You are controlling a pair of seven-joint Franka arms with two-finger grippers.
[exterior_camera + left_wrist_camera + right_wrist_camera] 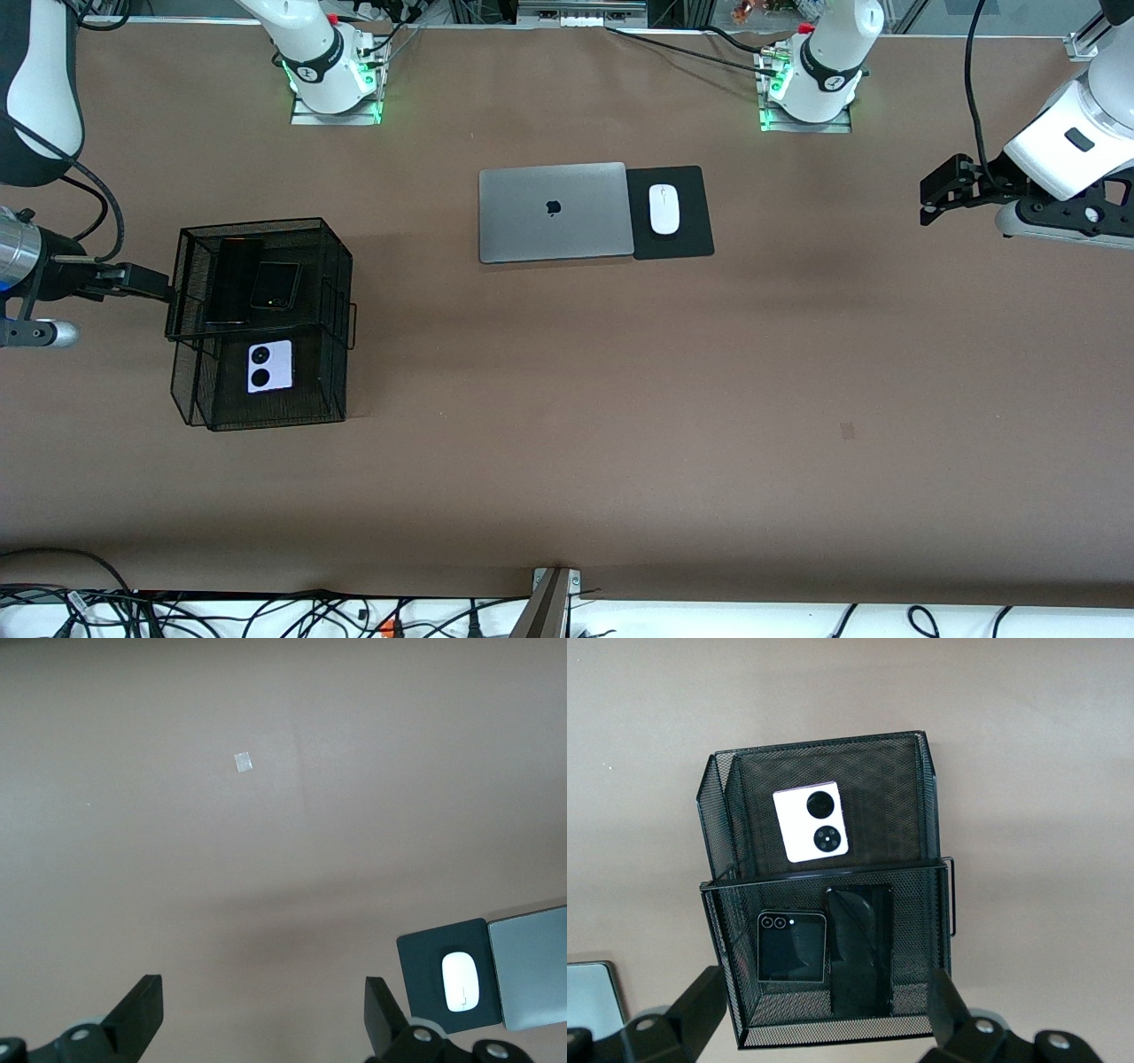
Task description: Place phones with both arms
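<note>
A black mesh rack (332, 266) stands at the right arm's end of the table. Its upper tier holds a long black phone (232, 279) (859, 952) and, beside it, a small dark squarish phone (275, 285) (791, 946). A lavender-white phone (269, 366) (812, 822) with two black circles lies flat in the lower tier. My right gripper (164, 289) (826, 992) hangs open by the rack's upper tier, holding nothing. My left gripper (930, 193) (263, 988) hangs open and empty over bare table at the left arm's end.
A shut grey laptop (551, 213) (532, 966) lies mid-table toward the arms' bases. Beside it, a white mouse (664, 209) (461, 981) rests on a black pad (671, 244). A small pale mark (848, 431) (244, 763) is on the brown table (567, 399).
</note>
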